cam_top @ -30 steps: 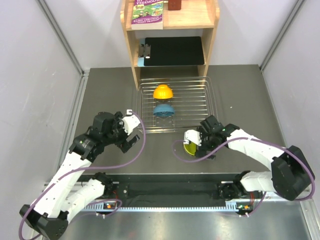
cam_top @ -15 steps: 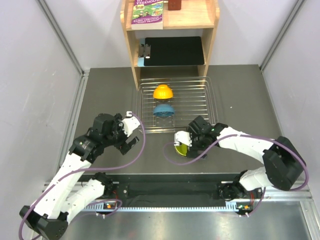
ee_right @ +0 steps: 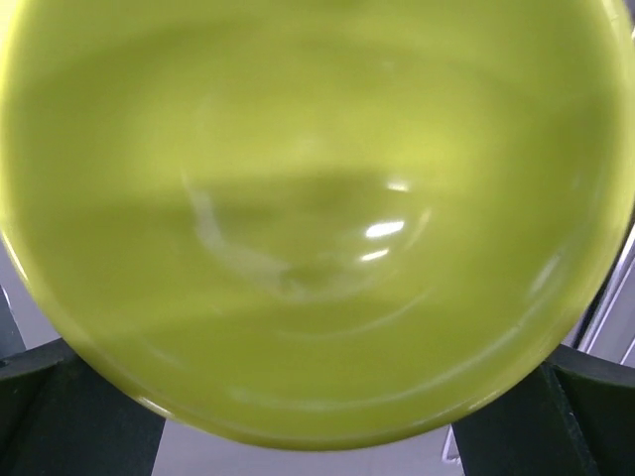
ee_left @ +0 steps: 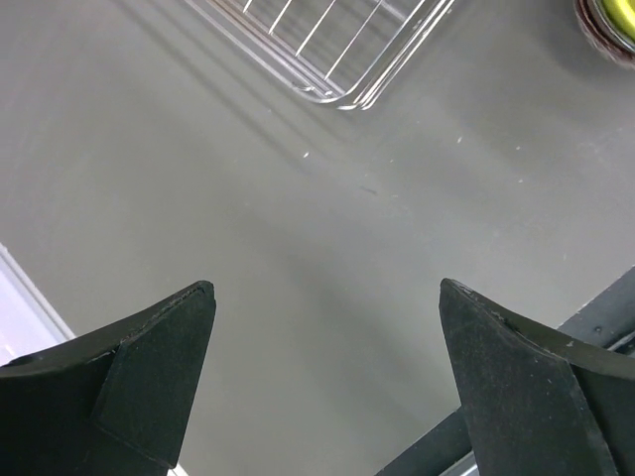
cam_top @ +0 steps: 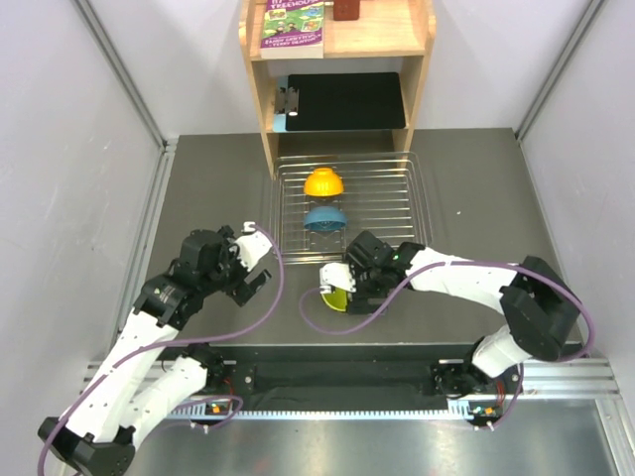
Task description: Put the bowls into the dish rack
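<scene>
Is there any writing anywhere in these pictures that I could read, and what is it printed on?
"TREEHOUSE": a guess from large letters cut off by the picture's edge, on the purple and green book on top of the wooden shelf.
Smaller lines lower on that cover: too small to read.
Bowls, wire rack, arms: no writing visible.

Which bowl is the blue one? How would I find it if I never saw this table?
Look for the wooden shelf at the back of the table; the silver wire dish rack lies right in front of it. Two bowls sit upside down in the rack, and the blue bowl is the nearer one, just in front of the orange bowl.
</scene>
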Available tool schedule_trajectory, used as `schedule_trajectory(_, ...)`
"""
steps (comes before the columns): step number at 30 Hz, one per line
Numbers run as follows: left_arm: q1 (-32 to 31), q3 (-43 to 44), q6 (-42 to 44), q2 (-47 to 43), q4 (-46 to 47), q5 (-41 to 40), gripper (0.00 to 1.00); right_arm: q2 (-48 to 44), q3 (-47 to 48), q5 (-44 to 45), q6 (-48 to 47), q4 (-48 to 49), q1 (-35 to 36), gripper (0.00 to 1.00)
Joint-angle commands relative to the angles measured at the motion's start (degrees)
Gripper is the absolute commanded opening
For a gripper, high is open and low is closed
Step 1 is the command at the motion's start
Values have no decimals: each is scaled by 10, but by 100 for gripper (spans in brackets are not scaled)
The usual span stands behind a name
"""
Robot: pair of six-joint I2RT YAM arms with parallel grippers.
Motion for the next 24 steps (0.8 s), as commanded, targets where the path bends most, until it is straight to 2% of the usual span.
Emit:
schedule_trajectory(1, 10, -9, -4, -6, 29, -18, 99, 29, 33, -14, 7, 24, 34, 100)
schedule_trajectory(7, 52, -16, 13, -6, 37, 4, 99, 58, 56, -13, 9, 24, 65, 100)
schedule_trajectory(10, 93, -21, 32, 0, 42, 25, 99, 70, 68, -10, 8, 25, 73, 100)
schedule_trajectory(16, 247, -18, 82, 21, 42, 134, 99, 96, 97, -4, 15, 28, 78, 100)
schedule_trajectory(19, 300, -17, 105, 35, 33, 182, 99, 109, 110, -4, 24, 31, 82, 100)
schedule_trajectory(24, 338, -25, 124, 36, 26, 235, 99, 135, 132, -4, 36, 32, 95, 100)
